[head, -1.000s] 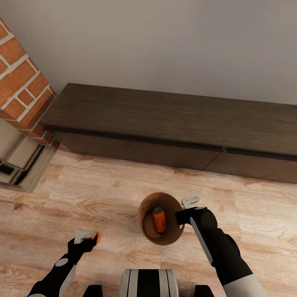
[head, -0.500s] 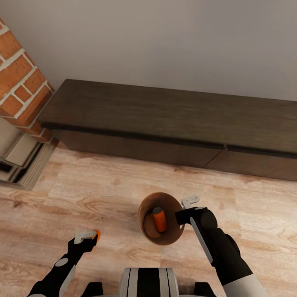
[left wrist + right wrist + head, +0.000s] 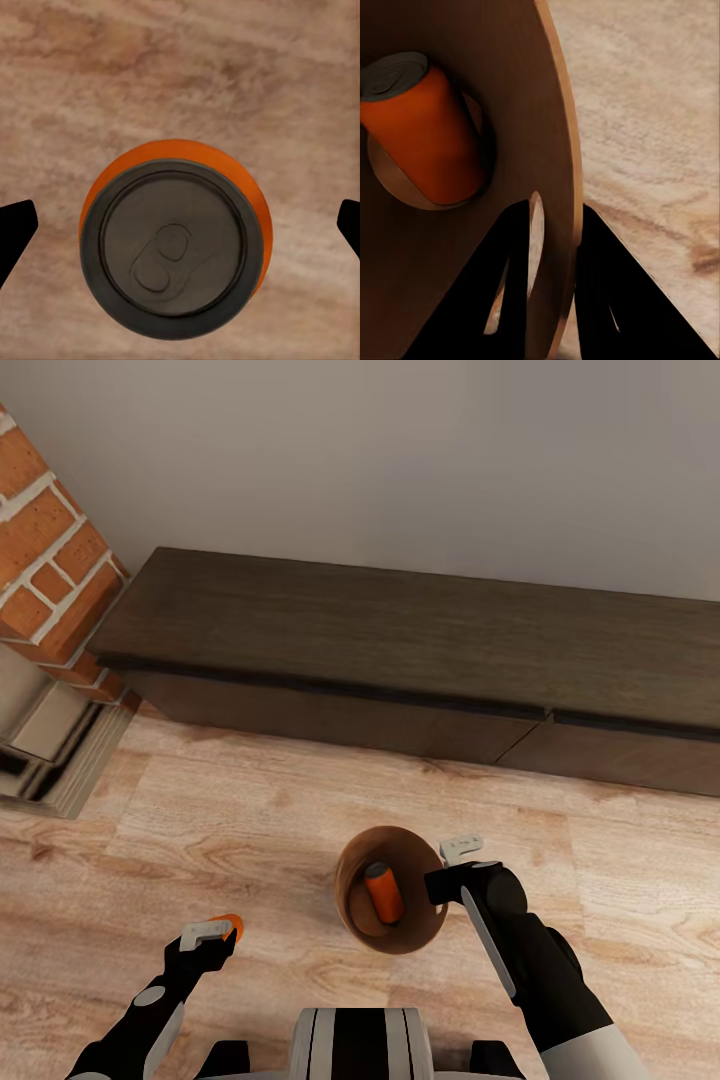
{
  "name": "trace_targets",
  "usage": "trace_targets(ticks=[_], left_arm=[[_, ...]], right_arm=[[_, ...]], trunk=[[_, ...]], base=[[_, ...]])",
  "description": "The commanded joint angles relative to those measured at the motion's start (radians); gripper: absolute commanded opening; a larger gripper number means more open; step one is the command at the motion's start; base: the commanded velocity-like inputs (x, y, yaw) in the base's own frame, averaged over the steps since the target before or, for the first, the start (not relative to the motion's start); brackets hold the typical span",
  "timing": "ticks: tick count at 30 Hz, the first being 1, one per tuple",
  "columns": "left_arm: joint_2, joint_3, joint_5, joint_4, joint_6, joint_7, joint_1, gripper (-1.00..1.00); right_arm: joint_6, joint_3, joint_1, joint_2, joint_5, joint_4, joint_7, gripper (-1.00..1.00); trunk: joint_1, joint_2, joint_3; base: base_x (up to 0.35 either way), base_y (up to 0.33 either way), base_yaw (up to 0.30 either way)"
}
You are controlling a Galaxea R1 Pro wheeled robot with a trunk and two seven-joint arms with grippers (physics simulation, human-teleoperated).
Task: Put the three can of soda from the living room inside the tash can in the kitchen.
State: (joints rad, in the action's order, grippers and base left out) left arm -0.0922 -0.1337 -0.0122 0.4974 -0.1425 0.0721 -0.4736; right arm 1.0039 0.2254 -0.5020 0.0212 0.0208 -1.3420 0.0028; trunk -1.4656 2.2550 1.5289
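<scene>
The round brown tash can hangs tilted above the wood floor, my right gripper shut on its rim. In the right wrist view the two fingers stand either side of the tash can's wall. An orange can of soda leans inside it, also seen as the orange can with its grey top. A second orange can of soda stands on the floor just past my left gripper. From the left wrist this can shows top-on, with the open fingers wide of it on both sides.
A long dark low cabinet runs along the grey wall ahead. The red brick chimney and its metal hearth edge stand at the left. Light wood plank floor lies between them and my base.
The whole view has shifted a little, so cabinet and chimney sit slightly higher. The floor can shows a bit farther past my left fingertips. The right gripper's hold on the bin is unchanged.
</scene>
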Motion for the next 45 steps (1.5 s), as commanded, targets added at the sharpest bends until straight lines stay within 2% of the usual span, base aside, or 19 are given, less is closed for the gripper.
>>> trace_targets(ticks=[1, 4, 12, 15, 45], left_arm=[[0.000, 0.000, 0.000, 0.000, 0.000, 0.000, 0.000, 1.00], [0.000, 0.000, 0.000, 0.000, 0.000, 0.000, 0.000, 1.00], [0.000, 0.000, 0.000, -0.001, 0.000, 0.000, 0.000, 1.00], [0.000, 0.000, 0.000, 0.000, 0.000, 0.000, 0.000, 1.00], [0.000, 0.000, 0.000, 0.000, 0.000, 0.000, 0.000, 1.00]], right_arm=[[-0.001, -0.001, 0.000, 0.000, -0.024, 0.001, 0.009, -1.00], [-0.001, -0.001, 0.000, 0.000, -0.024, 0.001, 0.009, -1.00], [-0.001, 0.000, 0.000, 0.000, -0.024, 0.001, 0.009, -1.00], [-0.001, 0.000, 0.000, 0.000, -0.024, 0.001, 0.009, -1.00], [-0.001, -0.001, 0.000, 0.000, -0.024, 0.001, 0.009, -1.00]], trunk=[[0.000, 0.000, 0.000], [-0.008, 0.014, 0.006], [-0.008, 0.014, 0.007], [-0.019, 0.035, 0.016], [-0.019, 0.035, 0.016]], base=[[0.000, 0.000, 0.000], [0.000, 0.000, 0.000], [0.000, 0.000, 0.000], [0.000, 0.000, 0.000], [-0.001, 0.000, 0.000]])
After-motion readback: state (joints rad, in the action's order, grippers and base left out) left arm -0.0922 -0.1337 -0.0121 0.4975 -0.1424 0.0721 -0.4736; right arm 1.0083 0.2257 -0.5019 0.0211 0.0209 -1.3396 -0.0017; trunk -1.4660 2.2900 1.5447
